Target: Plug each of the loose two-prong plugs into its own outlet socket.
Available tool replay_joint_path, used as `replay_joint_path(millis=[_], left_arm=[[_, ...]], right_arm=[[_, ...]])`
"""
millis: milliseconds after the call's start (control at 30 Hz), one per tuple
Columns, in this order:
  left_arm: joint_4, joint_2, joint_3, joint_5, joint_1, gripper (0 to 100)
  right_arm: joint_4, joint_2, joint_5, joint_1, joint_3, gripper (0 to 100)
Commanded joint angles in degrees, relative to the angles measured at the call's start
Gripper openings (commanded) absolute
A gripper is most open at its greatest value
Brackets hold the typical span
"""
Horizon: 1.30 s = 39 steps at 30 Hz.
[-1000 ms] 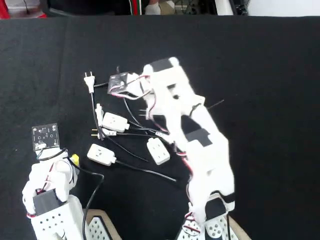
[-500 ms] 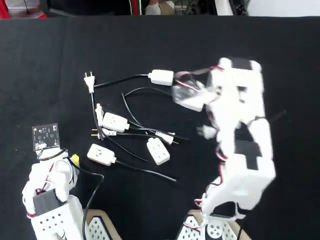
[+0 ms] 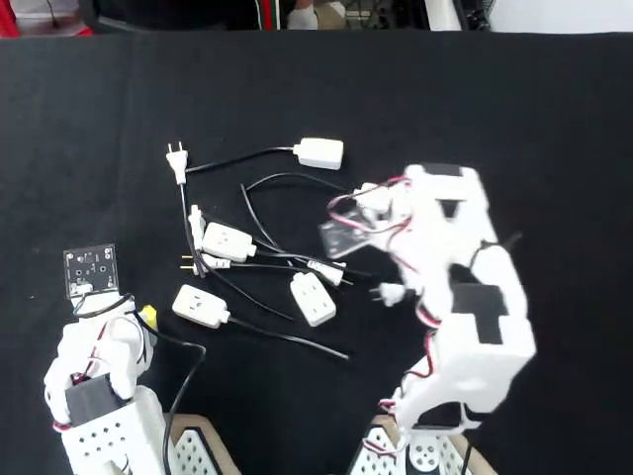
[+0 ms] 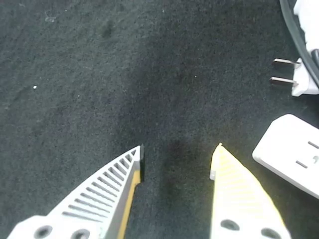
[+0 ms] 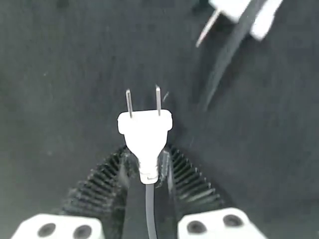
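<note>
Left pincer (image 4: 178, 155): fingers apart, nothing between them, over the black table (image 4: 99, 59). An outlet socket (image 4: 291, 159) lies just beside its yellow finger (image 4: 234, 191); a loose plug (image 4: 299, 79) lies ahead of that. Right pincer (image 5: 146, 162): clamped on a white two-prong plug (image 5: 145, 128), prongs pointing away from the pincer, above the table; a second plug (image 5: 232, 7) lies farther ahead

White plastic arms (image 3: 473, 317), black patches, red and white wiring, ribbed left gripper (image 4: 178, 149), one finger (image 4: 234, 194) yellow
</note>
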Motion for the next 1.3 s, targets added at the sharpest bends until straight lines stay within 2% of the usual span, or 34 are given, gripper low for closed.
replay_joint_path(millis=[0, 167, 400, 500, 567, 700, 767, 900, 933, 1033, 1267], left_arm=[[0.18, -0.44, -0.31, -0.35, 0.66, 24], [0.18, -0.44, -0.31, -0.35, 0.66, 24], [0.18, -0.44, -0.31, -0.35, 0.66, 24], [0.18, -0.44, -0.31, -0.35, 0.66, 24], [0.26, -0.44, -0.31, -1.14, 0.66, 24], [0.44, -0.44, -0.31, -2.02, 0.66, 24], [0.44, -0.44, -0.31, -2.02, 0.66, 24], [0.53, -0.44, -0.31, -2.02, 0.66, 24], [0.62, -0.44, -0.31, -2.11, 0.66, 24], [0.62, -0.44, -0.31, -2.11, 0.57, 24], [0.62, -0.44, -0.31, -2.11, 0.22, 24]], right_arm=[[-0.53, -2.86, -1.41, -5.63, -0.04, 1.3], [-1.93, -3.21, -6.07, -6.07, 0.13, 4.7], [-0.7, -4.62, -7.56, -0.79, -0.57, 39.9], [3.87, -8.22, -7.65, 2.11, -0.66, 47.5], [7.65, -11.47, -9.23, 3.43, -0.04, 47.4], [10.55, -19.56, -19.96, 5.98, 3.74, 40.0], [10.55, -23.34, -25.85, 7.12, 6.64, 31.8], [10.55, -28.18, -38.42, 7.38, 12.18, 7.0], [10.55, -28.7, -41.23, 7.3, 13.05, 4.5], [10.55, -29.32, -47.47, 7.3, 14.46, 9.6], [9.41, -27.91, -48.7, 7.21, 17.01, 10.3]])
